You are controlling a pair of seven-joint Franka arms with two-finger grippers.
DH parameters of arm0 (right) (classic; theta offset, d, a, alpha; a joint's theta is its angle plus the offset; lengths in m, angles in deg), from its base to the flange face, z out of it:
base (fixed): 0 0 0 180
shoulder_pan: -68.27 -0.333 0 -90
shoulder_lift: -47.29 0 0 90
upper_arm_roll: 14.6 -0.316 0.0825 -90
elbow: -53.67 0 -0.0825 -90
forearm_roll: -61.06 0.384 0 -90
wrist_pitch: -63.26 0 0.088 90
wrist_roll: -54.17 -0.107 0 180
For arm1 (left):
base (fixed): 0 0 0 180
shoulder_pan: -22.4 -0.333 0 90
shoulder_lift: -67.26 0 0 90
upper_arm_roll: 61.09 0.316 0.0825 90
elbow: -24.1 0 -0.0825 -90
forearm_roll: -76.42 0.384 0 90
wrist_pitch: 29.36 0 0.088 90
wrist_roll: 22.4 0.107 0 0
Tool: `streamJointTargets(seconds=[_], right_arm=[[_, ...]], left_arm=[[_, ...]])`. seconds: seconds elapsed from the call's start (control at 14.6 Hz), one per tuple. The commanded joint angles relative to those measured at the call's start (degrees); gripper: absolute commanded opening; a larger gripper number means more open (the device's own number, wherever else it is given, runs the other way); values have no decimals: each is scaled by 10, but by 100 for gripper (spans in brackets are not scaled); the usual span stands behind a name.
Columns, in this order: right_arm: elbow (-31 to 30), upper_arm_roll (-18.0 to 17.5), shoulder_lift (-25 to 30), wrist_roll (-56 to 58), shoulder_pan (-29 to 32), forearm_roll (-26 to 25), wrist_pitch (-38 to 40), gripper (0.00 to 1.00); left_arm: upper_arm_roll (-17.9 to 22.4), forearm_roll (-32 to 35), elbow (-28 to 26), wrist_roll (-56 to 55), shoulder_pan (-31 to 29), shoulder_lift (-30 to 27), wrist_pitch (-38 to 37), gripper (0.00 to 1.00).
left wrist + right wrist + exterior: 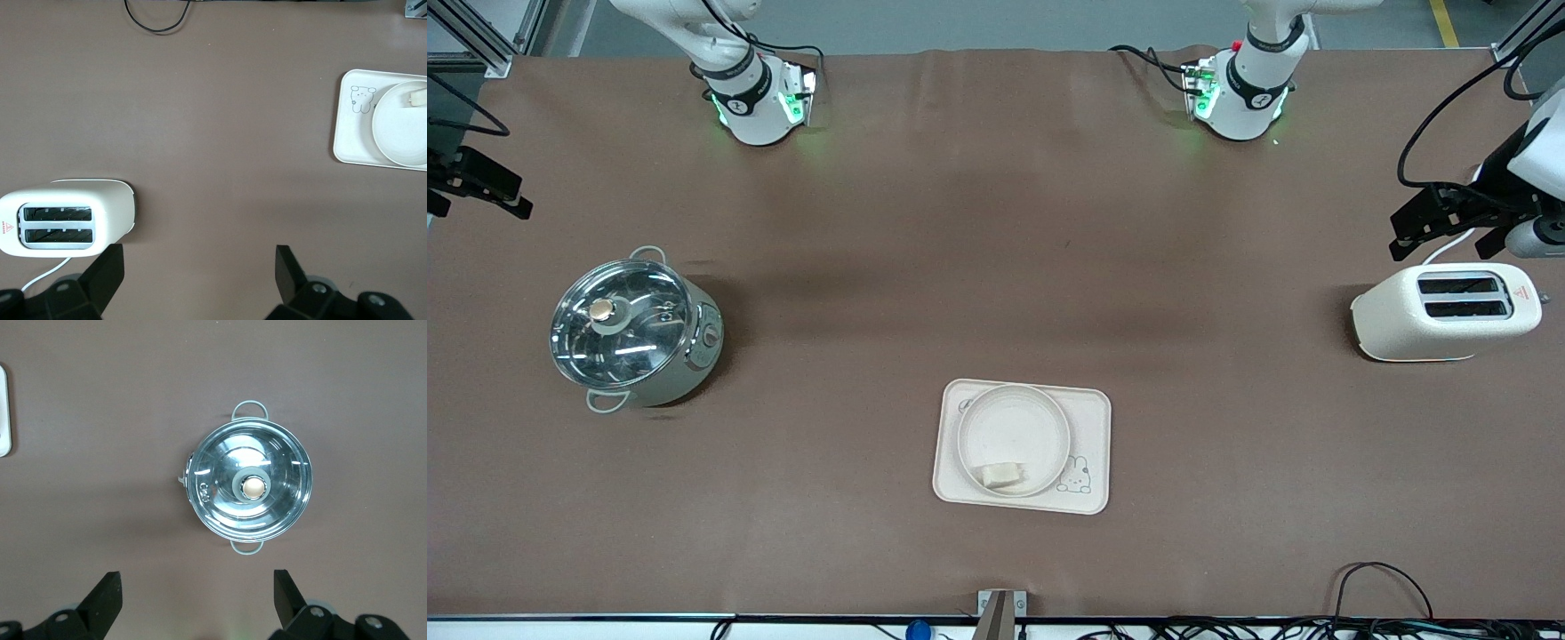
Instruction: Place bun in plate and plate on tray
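Observation:
The bun (1003,476) lies in the plate (1009,427), at the plate's rim nearest the front camera. The plate sits on the tray (1089,418), which lies at the middle of the table, near the front camera. My left gripper (1440,242) is open and empty, up over the table's left-arm end beside the toaster. My right gripper (476,200) is open and empty over the table's right-arm end. The left wrist view shows its gripper (200,273), the tray (350,137), the plate (400,130) and the bun (418,99). The right wrist view shows its gripper (198,597) and a sliver of the tray (3,410).
A white toaster (1445,311) stands toward the left arm's end of the table and also shows in the left wrist view (67,217). A pot with a glass lid (633,327) stands toward the right arm's end and also shows in the right wrist view (250,485). Cables lie along the edge nearest the camera.

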Motion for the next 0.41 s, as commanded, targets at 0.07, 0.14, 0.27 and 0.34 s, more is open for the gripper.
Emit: streamJointTargets(seconds=[0.07, 0.14, 0.27, 0.34], right_arm=[[-15, -11, 11, 8, 9, -6, -3, 100], [-15, -10, 11, 12, 10, -5, -2, 100], [-14, -7, 11, 21, 15, -1, 2, 100], [-15, -4, 10, 22, 22, 0, 3, 100]], left_arm=[[2, -4, 10, 9, -1, 8, -2, 100], [2, -3, 10, 9, -1, 7, -2, 100], [3, -7, 10, 8, -2, 7, -6, 100], [7, -8, 10, 8, -10, 7, -6, 100]])
